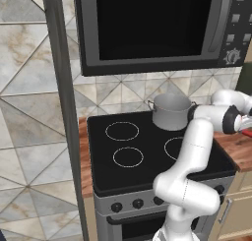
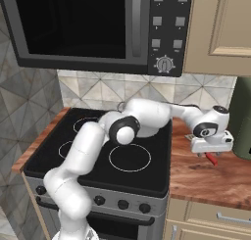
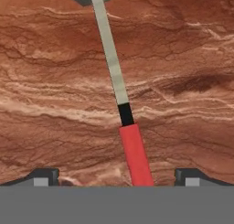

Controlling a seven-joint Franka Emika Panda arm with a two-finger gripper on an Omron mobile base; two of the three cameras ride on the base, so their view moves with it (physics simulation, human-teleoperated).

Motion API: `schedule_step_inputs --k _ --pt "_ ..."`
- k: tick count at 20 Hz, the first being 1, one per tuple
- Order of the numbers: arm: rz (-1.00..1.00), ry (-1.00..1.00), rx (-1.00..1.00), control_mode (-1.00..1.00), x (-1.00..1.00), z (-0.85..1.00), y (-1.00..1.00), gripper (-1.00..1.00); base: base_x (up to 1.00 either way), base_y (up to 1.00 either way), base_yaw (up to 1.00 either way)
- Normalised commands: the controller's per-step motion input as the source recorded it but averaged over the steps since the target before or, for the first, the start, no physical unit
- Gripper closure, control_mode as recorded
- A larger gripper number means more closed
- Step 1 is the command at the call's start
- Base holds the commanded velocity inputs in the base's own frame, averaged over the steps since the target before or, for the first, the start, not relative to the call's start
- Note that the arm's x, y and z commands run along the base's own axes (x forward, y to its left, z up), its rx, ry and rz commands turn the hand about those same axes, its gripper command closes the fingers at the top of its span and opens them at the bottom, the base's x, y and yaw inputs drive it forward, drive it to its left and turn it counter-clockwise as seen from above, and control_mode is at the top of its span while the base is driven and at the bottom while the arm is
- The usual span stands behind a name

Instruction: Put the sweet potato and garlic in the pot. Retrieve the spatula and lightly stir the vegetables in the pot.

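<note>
While straddling the red-handled spatula (image 3: 129, 127) on bare wooden counter (image 3: 55, 81), jaws wide apart, gripping nothing.

Reddish-brown wooden counter (image 3: 55, 58) right of stove, grain wavy, streaked light and dark. Spatula (image 3: 119, 88) flat on it: grey metal shaft, short black collar, red handle (image 2: 211, 159) toward camera end. Dark green rounded object (image 2: 243, 119) standing at counter's far right. Black glass cooktop (image 1: 147, 151) alongside, four ring burners. Pot (image 1: 171, 110) sitting on back burner, upright.
</note>
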Motion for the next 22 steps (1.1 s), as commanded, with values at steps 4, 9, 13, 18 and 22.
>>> schedule_step_inputs --k 4,9,13,18,22 --pt "0.0 0.0 0.0 -1.0 0.25 -0.29 -0.05 -1.0 0.0 0.0 0.0" --pt "0.0 0.0 -0.01 -1.0 0.17 -0.18 -0.16 -1.0 0.0 0.0 0.0" --pt "0.0 0.0 -0.03 -1.0 0.13 -0.14 -0.2 -1.0 0.0 0.0 0.0" --pt "0.0 0.0 -0.01 -1.0 0.02 -0.18 -0.14 -1.0 0.0 0.0 0.0" --pt "0.0 0.0 0.0 -1.0 -0.02 -0.15 -0.05 -1.0 0.0 0.0 0.0"
